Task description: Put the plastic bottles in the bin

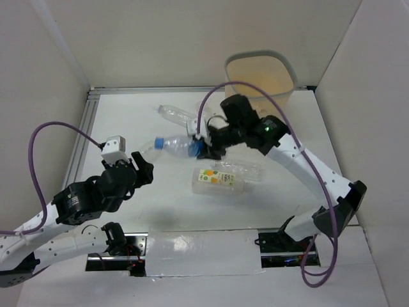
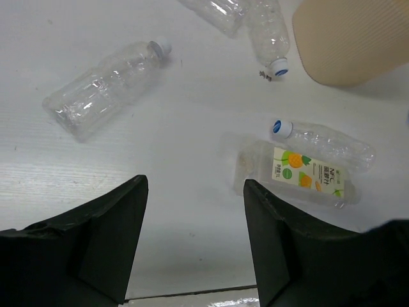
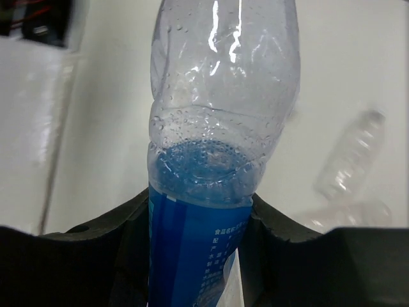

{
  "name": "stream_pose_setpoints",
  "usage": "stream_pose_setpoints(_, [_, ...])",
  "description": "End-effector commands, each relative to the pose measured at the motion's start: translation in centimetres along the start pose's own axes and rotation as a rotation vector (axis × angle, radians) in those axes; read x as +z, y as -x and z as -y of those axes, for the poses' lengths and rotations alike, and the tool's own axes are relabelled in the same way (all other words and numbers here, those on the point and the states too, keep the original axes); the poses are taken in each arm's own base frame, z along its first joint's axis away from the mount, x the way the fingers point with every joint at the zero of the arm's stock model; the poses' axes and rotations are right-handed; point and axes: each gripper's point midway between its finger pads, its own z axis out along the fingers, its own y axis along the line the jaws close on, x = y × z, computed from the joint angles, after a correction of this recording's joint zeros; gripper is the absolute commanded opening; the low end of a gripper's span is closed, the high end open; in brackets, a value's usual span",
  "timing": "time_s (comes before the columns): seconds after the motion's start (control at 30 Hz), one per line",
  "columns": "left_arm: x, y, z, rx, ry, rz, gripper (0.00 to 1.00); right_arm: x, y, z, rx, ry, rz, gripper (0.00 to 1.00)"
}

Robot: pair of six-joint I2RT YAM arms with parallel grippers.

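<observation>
The right gripper (image 1: pixel 203 148) is clamped on the clear plastic bottle with a blue label (image 3: pixel 217 160) near the worktop's middle, its fingers pressing both sides. The left gripper (image 2: pixel 195 185) hangs near the left edge with jaws apart, holding nothing. The tall beige translucent plastic bin (image 1: pixel 289 64) stands at the far edge, toward the right corner. The clear bottle with a white, green and orange label (image 1: pixel 217 180) lies mid-worktop.

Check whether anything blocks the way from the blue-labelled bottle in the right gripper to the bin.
Nothing visible does. The blue-labelled bottle sits in the right gripper; the bare bottle nearby lies off the line to the bin.
</observation>
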Motion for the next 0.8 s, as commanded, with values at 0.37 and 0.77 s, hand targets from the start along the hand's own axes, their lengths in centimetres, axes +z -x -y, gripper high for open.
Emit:
stream_pose_setpoints(0.37, [-0.1,4.0,0.8,0.141,-0.045,0.160,0.84,-21.0,-5.5,25.8,0.403,-0.805,0.093,0.24])
stream_pose_setpoints(0.77, [5.6,4.0,1.3,0.284,-0.020,0.101,0.90,-25.5,-7.4,26.4,0.571,-0.749,0.313,0.26])
